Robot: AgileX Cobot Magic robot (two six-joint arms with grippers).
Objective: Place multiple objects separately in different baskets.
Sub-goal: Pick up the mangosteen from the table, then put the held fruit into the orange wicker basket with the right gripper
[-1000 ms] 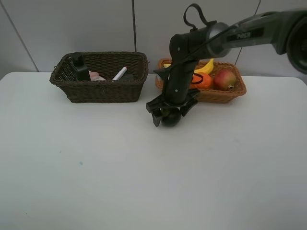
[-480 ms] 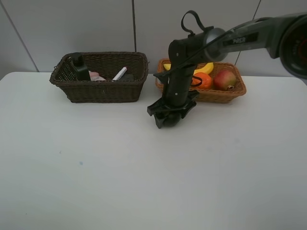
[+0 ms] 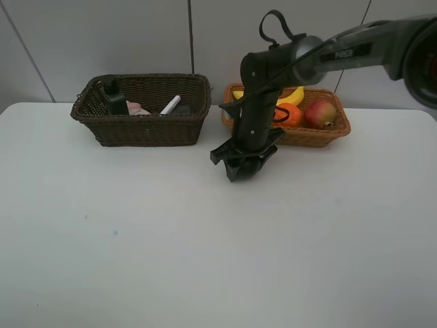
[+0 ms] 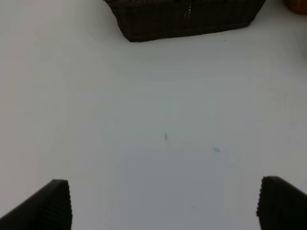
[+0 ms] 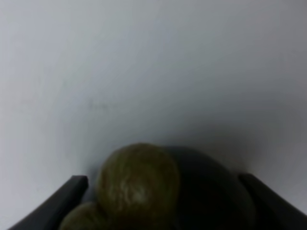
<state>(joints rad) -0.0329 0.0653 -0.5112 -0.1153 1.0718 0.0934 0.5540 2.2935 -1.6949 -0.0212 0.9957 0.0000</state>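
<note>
The dark mangosteen (image 3: pixel 240 171) (image 5: pixel 192 191), with its green calyx, sits on the white table in front of the baskets. My right gripper (image 3: pixel 242 166) (image 5: pixel 165 187) stands over it, shut on it from both sides. The dark brown basket (image 3: pixel 143 130) (image 4: pixel 182 19) holds a dark green bottle (image 3: pixel 113 96), a pink bottle (image 3: pixel 136 108) and a white marker (image 3: pixel 171 104). In the light orange basket (image 3: pixel 314 137) lie a banana (image 3: pixel 293 96), an orange (image 3: pixel 290 115) and a red fruit (image 3: pixel 319 113). My left gripper (image 4: pixel 163 206) is open over bare table.
The white table (image 3: pixel 205 260) spreads wide in front of the baskets. A grey wall stands right behind both baskets. The right arm (image 3: pixel 328 51) reaches in from the upper right, passing above the light basket.
My right gripper's fingers have drawn in from wide open until they clasp the mangosteen. The left gripper and the baskets have not moved.
</note>
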